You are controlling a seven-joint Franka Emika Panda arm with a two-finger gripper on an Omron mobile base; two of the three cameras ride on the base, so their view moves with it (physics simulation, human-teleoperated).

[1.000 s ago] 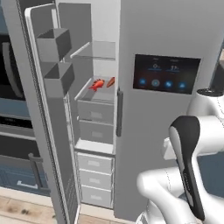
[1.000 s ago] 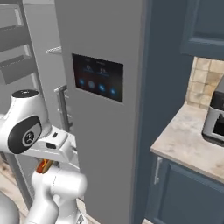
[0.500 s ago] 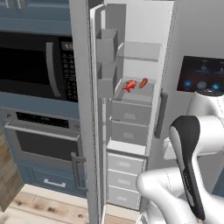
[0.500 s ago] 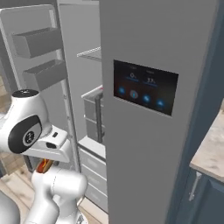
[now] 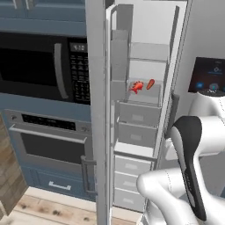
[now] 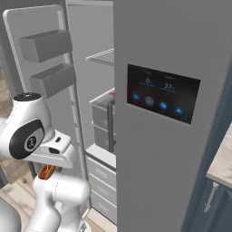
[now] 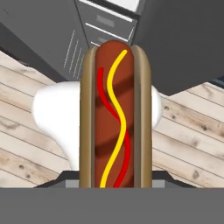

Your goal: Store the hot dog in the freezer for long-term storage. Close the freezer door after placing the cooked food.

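Hand view: hot dog (image 7: 115,118) fills frame centre, standing lengthwise up the pic, brown bun w/ reddish-brown sausage plus yellow & red squiggles. Its lower end runs down btw the fingers at the bottom edge, so gripper (image 7: 115,186) is clamped on it; fingers themselves barely visible. Behind it: wood floor (image 7: 26,131), and along the top of frame grey drawer fronts (image 7: 107,22) of the freezer's lower part.

Right base view: small orange-brown bit of the hot dog (image 6: 45,171) peeks out under the white wrist, lower left of frame, low down & well apart from the shelves. Freezer (image 6: 99,81) sits centre-left, white inside, shelf and grey drawers visible. Freezer door (image 6: 43,59) stands swung open at upper left, two bins on its inner face. Screen door (image 6: 163,97) shut, right of centre.

Left base view: freezer door (image 5: 99,110) seen edge-on down frame centre, open. Inside the freezer (image 5: 149,66), right of it, a red lobster (image 5: 136,87) and carrot piece (image 5: 150,84) lie side by side on top of the upper drawer unit. Microwave (image 5: 39,70) and oven (image 5: 48,140) at left.

Progress, my read: pick-up done, door open, hot dog carried low in front of freezer. Left: lift & reach in, set it on a shelf w/out knocking lobster, let go, back out, then swing door shut. Roughly mid-task.
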